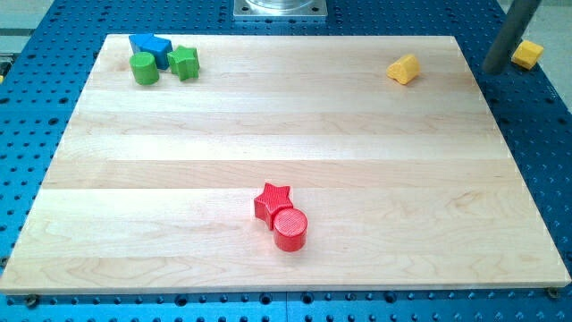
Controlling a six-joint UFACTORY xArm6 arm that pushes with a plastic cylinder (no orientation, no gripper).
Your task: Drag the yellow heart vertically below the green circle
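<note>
Yellow heart point(404, 68) sits near the board's point(268, 134) top-right edge; my tip point(492, 70), a bare rod holding nothing, is off-board to its right. Green circle point(144, 68) is far left across open wood.

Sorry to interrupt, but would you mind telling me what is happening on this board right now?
My tip sits off the board's top right corner, touching nothing. The yellow heart lies to its left, near the top right. The green circle is far away at the top left, so the drag has not begun.
</note>
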